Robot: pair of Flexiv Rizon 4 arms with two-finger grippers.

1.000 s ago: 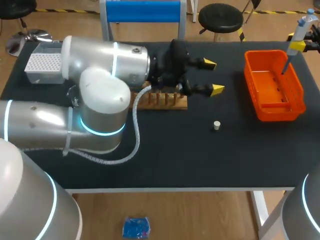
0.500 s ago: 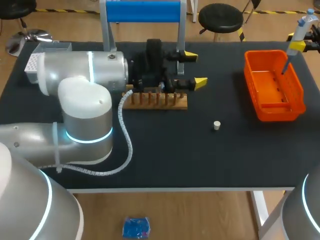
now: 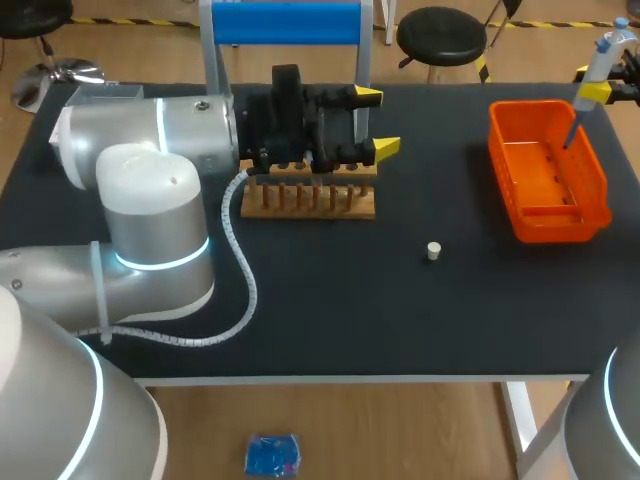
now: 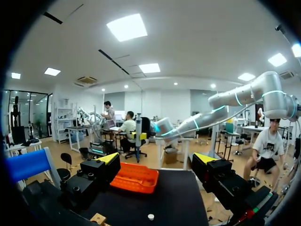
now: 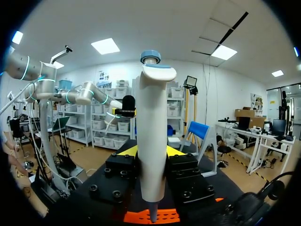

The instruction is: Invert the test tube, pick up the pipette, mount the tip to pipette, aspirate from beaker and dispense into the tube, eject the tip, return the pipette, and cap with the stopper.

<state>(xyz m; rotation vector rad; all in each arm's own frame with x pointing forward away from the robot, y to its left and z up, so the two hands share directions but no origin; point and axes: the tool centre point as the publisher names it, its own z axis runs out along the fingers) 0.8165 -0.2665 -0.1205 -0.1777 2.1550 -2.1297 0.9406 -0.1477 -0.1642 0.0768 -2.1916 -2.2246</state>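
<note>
My left gripper [image 3: 377, 122] hangs open and empty just behind the wooden rack [image 3: 310, 198], its yellow tips wide apart. In the left wrist view the same gripper [image 4: 157, 160] faces the orange basket [image 4: 135, 177] and the small white stopper [image 4: 150, 217] on the mat. At the far right my right gripper [image 3: 600, 92] is shut on the white pipette [image 3: 598, 62], which is upright with its lower end over the orange basket [image 3: 548, 170]. The right wrist view shows the pipette [image 5: 153, 136] clamped between the fingers of the right gripper [image 5: 151, 150]. The stopper [image 3: 433, 251] lies alone mid-table. No test tube or beaker shows.
The bulk of my left arm [image 3: 150, 200] covers the table's left half. A white tip box [image 3: 72, 105] peeks out behind it at the back left. The whole front row of the rack [image 4: 99, 219] shows under the left gripper.
My left arm has swung to the left and back, carrying its open gripper from right of the rack to behind it. The right arm and pipette have not moved.
</note>
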